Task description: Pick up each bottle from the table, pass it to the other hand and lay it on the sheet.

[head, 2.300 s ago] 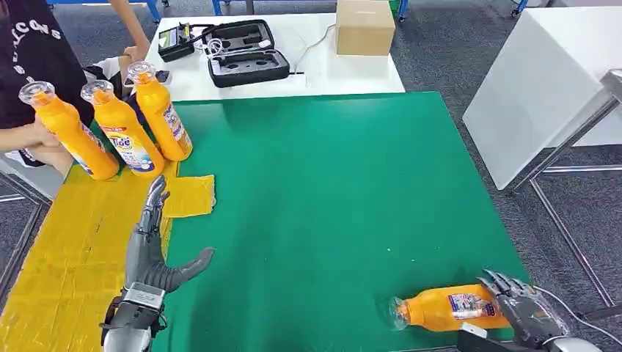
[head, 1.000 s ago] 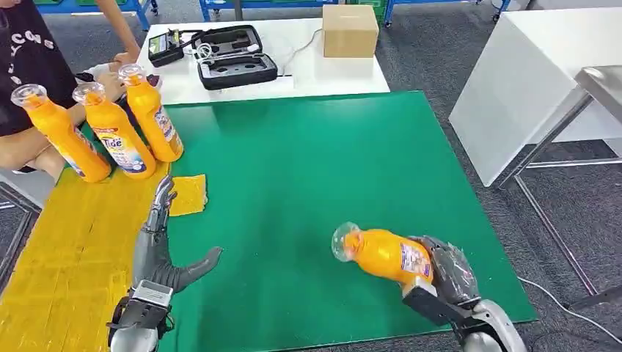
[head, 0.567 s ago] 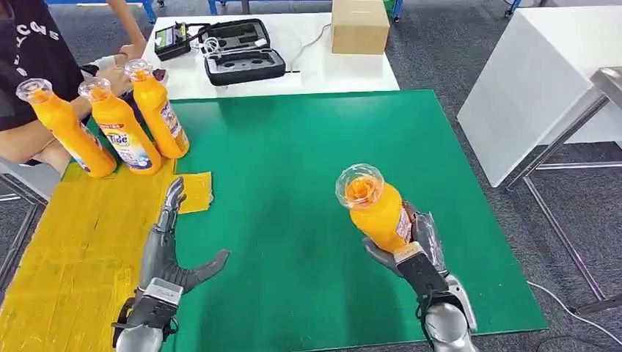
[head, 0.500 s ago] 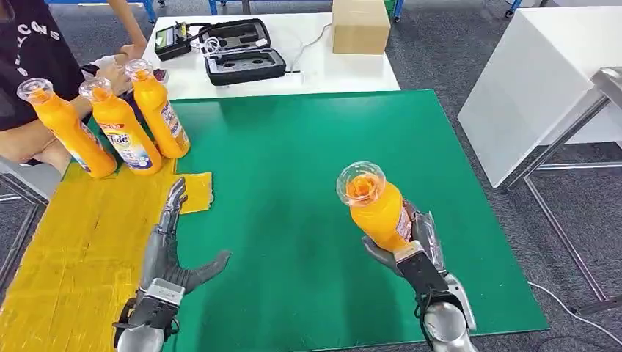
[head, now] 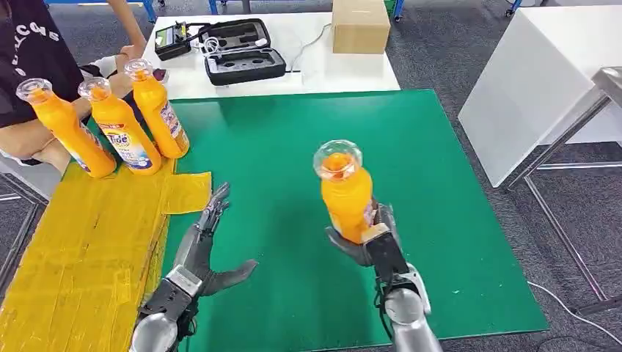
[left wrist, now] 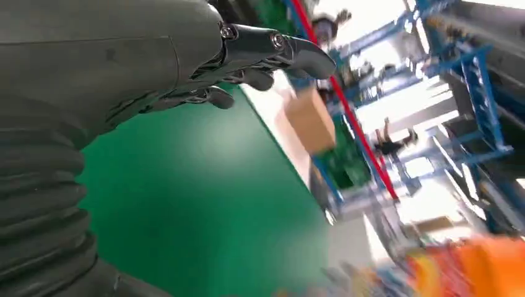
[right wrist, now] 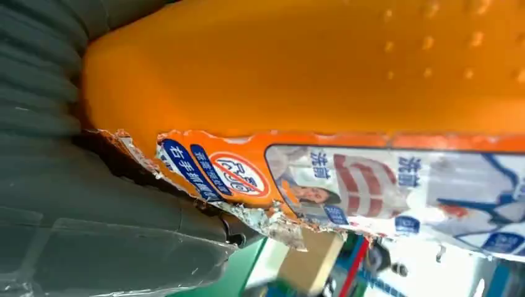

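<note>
So the right hand [head: 367, 242] was gripping an orange plastic detergent bottle with a clear cap [head: 345, 194], upright above the green table mat [head: 308, 147], while the left hand [head: 202, 249] hung empty nearby with fingers spread. Looked like the handover wasn't done yet. Three similar orange bottles [head: 121, 125] stood by the yellow sheet [head: 73, 242], none lying down.

My head camera sits high and looks forward and down over the green table [head: 293, 147], taking in both my arms and the white table [head: 308, 66] beyond. My left wrist camera rides close behind my left hand [left wrist: 124, 68], turned on its side, skimming the green table toward the blue racks [left wrist: 470, 68]. My right wrist camera presses right up against the orange bottle [right wrist: 309, 80]. Both wrist views share the cardboard box [head: 360, 26] with the head view.
</note>
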You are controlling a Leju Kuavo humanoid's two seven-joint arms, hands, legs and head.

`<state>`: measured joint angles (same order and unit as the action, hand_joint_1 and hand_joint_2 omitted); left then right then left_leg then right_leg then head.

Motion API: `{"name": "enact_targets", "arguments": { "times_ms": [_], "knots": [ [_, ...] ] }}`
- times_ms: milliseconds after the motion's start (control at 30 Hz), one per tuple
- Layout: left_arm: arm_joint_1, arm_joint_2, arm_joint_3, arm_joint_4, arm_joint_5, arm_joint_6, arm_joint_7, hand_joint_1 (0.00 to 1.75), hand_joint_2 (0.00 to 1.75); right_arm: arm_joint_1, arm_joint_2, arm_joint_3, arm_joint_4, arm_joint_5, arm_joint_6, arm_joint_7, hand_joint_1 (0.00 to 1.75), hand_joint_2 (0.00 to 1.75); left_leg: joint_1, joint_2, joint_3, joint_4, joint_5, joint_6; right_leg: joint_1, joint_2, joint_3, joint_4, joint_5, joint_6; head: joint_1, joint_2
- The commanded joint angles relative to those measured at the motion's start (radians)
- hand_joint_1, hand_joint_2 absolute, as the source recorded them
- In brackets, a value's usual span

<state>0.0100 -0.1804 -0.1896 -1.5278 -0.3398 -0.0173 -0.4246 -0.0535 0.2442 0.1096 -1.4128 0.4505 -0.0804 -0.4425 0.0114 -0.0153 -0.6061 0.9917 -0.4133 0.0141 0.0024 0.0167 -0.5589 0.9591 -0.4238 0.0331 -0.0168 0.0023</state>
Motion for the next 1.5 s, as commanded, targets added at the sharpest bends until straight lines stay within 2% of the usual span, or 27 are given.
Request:
{"name": "enact_targets", "arguments": {
  "times_ms": [33,200,333,633,1000,1067,1400,1500],
  "knots": [
    [-0.066,0.031,-0.005,0.122,0.111,-0.082,0.022,0.0,1.75,-0.095,0.082,0.213,0.288,0.048,-0.08,-0.033,1.71,1.75,0.0,0.003,0.004,-0.002,-0.001,0.0,0.001,0.002,0.003,-0.002,0.0,-0.001,0.0,0.0],
    [-0.065,0.032,-0.008,0.123,0.111,-0.082,0.022,0.0,1.75,-0.098,0.071,0.215,0.283,0.044,-0.082,-0.034,1.71,1.75,0.0,0.001,0.006,-0.002,-0.002,0.0,0.0,-0.002,0.007,-0.002,-0.003,-0.001,0.0,0.0],
    [-0.073,0.035,-0.008,0.134,0.165,-0.104,0.025,0.0,1.75,-0.104,0.079,0.28,0.298,0.071,-0.12,-0.051,1.75,1.75,-0.001,0.002,0.006,-0.001,-0.002,0.0,0.0,-0.001,0.006,-0.001,-0.003,-0.002,0.0,0.0],
    [-0.101,0.031,0.009,0.175,0.222,-0.079,0.04,0.0,1.75,-0.174,0.076,0.526,0.542,0.137,-0.237,-0.074,1.75,1.75,0.0,0.001,0.005,-0.002,-0.002,-0.001,0.0,-0.001,0.005,-0.002,-0.003,-0.003,0.0,0.0],
    [-0.108,0.029,0.013,0.177,0.28,-0.09,0.032,0.0,1.75,-0.207,0.067,0.57,0.606,0.118,-0.254,-0.054,1.75,1.75,0.0,-0.002,0.004,-0.001,-0.001,0.0,0.0,-0.005,0.004,-0.001,-0.004,-0.002,0.0,0.0],
    [-0.11,0.028,0.017,0.173,0.292,-0.09,0.028,1.75,1.75,-0.21,0.067,0.573,0.614,0.113,-0.26,-0.054,1.75,1.75,0.001,-0.002,0.003,-0.001,-0.001,0.0,0.001,-0.004,0.003,-0.001,-0.003,-0.002,0.0,0.0],
    [-0.11,0.027,0.027,0.171,0.316,-0.088,0.021,1.75,1.75,-0.209,0.056,0.579,0.632,0.105,-0.267,-0.057,1.75,1.75,0.001,-0.004,0.005,-0.002,-0.002,-0.001,0.0,-0.007,0.006,-0.002,-0.005,-0.002,0.0,0.0],
    [-0.108,0.024,0.031,0.167,0.324,-0.087,0.017,1.75,1.75,-0.207,0.054,0.576,0.633,0.102,-0.268,-0.058,1.75,1.75,0.001,-0.002,0.002,-0.001,-0.001,0.0,0.0,-0.005,0.003,-0.002,-0.003,-0.002,0.0,0.0]
  ]
}}
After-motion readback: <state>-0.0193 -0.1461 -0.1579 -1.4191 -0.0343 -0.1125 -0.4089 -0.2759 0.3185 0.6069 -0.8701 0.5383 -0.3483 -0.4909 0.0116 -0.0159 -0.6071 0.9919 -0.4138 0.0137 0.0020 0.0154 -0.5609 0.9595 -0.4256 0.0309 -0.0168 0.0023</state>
